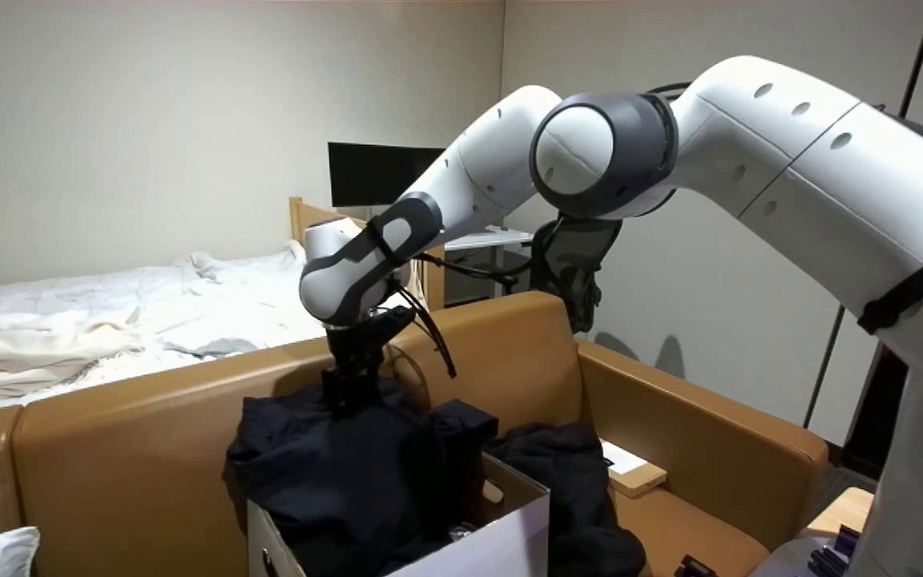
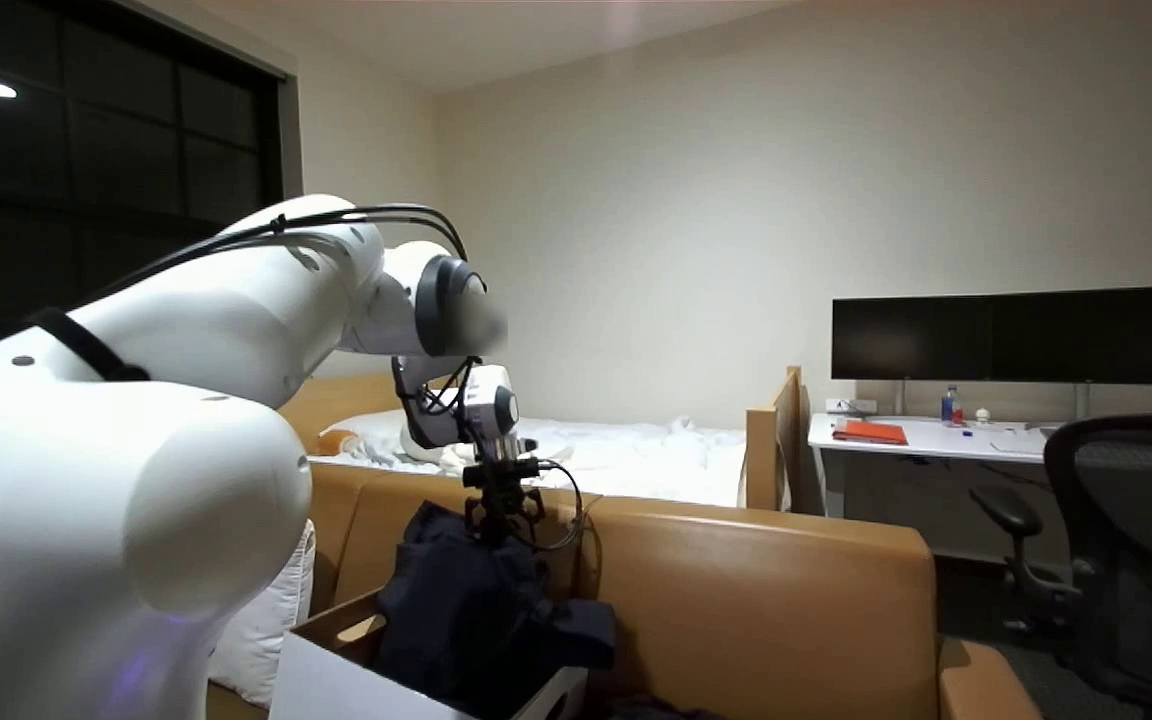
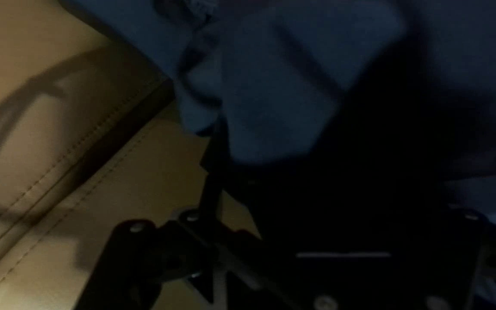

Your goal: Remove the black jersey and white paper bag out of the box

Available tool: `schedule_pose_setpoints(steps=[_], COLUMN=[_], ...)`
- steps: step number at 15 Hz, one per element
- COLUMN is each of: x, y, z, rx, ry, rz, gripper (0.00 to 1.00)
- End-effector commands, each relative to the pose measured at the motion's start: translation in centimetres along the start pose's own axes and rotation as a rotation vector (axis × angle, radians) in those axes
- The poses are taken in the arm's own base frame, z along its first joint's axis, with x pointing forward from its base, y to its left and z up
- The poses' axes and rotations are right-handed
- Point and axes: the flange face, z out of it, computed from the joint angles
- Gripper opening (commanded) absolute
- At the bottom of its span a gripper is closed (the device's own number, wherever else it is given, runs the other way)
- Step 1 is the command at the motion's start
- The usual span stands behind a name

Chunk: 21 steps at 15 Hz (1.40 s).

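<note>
Sofa [image 1: 501,353]: backrest stood behind the box [image 1: 509,537].
Arm [image 1: 798,128]: reached in from above the box; elbow bent high over it, forearm sloped down, wrist sat over the box toward its backrest side, last link pointed roughly straight down.
Box: was open-topped, white outside, brown inside.
Black jersey [image 1: 349,473]: looked navy; was heaped in the box, bulging well above its rim.
Second dark cloth [image 1: 570,481]: lay just beside the box.
Gripper [image 2: 504,522]: was above the box, down at the jersey's top; jaws stood spread wide, released, fabric between them.
</note>
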Motion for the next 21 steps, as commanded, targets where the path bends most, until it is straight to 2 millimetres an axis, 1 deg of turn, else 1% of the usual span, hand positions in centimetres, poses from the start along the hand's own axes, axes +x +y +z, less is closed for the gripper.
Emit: schedule_pose_setpoints(steps=[1,2,4,6,9,11,12,13,14,16,17,18,19,20,21], x=[-0.3,-0.6,-1.2,-2.1,-3.2,-4.3,-4.7,-5.2,-5.7,-6.3,-6.6,-6.6,-6.9,-6.9,-6.3], y=[0.5,0.5,0.3,0.3,1.1,1.0,0.9,0.8,0.7,0.2,0.0,0.1,0.1,0.2,0.4], z=[2.4,3.1,3.8,3.9,3.5,2.2,1.5,0.5,-0.4,-2.9,-4.5,-6.0,-9.2,-11.3,-13.5], rx=[0.148,0.191,0.270,0.325,0.376,0.407,0.413,0.429,0.444,0.465,0.464,0.450,0.430,0.412,0.395], ry=[-0.106,-0.138,-0.200,-0.287,-0.389,-0.479,-0.516,-0.552,-0.583,-0.636,-0.655,-0.657,-0.646,-0.625,-0.554], rz=[-0.059,-0.071,-0.109,-0.124,-0.121,-0.192,-0.233,-0.275,-0.318,-0.400,-0.425,-0.425,-0.414,-0.388,-0.304], gripper=[0.74,0.67,0.53,0.41,0.21,0.08,0.05,0.02,0.02,0.04,0.03,0.04,0.04,0.04,0.04])
